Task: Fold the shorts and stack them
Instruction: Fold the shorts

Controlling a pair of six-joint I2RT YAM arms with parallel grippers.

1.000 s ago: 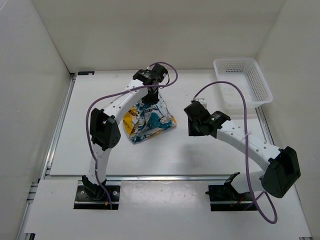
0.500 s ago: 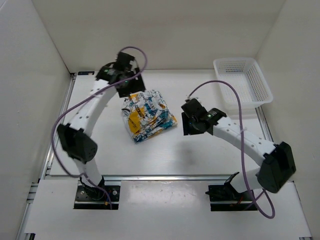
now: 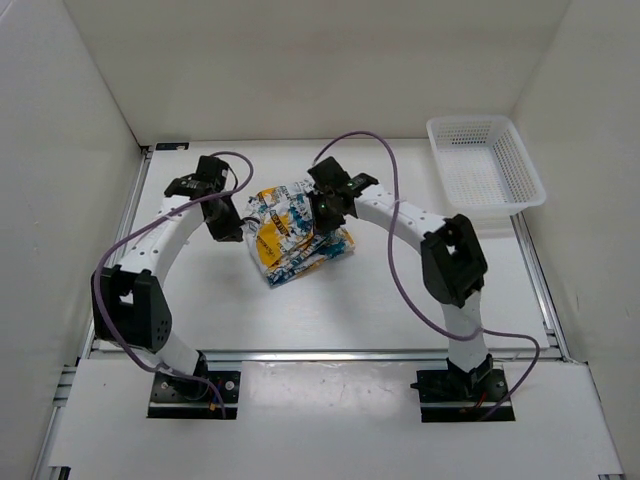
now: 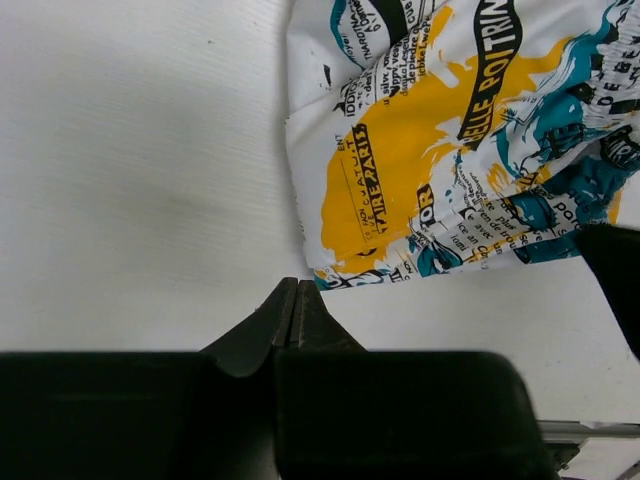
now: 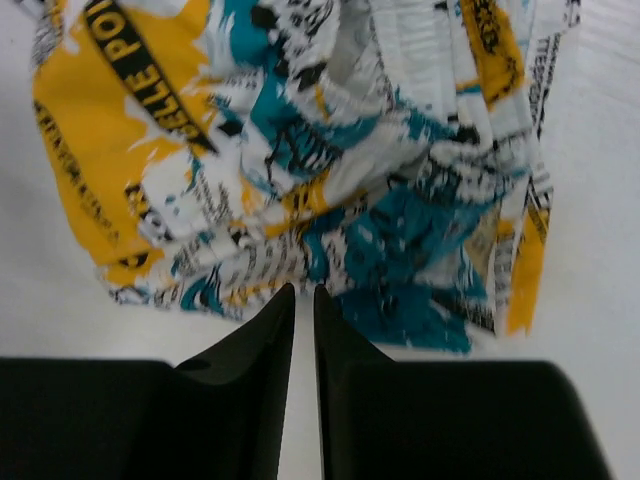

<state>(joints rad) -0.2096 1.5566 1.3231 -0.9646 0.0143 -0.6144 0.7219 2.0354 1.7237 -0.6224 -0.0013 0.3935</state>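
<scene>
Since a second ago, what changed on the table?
The left gripper let go of the teal-and-yellow-printed white fabric shorts, which fell flat from a tented shape. It then drew off to their left, shut and empty. The right gripper swung in from the right to above them, jaws narrowly apart. The white plastic mesh basket stayed put.

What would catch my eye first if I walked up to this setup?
The brightly printed shorts jump out: a rumpled splash of yellow, teal and black lying mid-table on the white table. Two white arms curve in toward them, the left gripper close by the cloth's left edge and the right gripper over it. A white mesh basket sits at the far right corner.
</scene>
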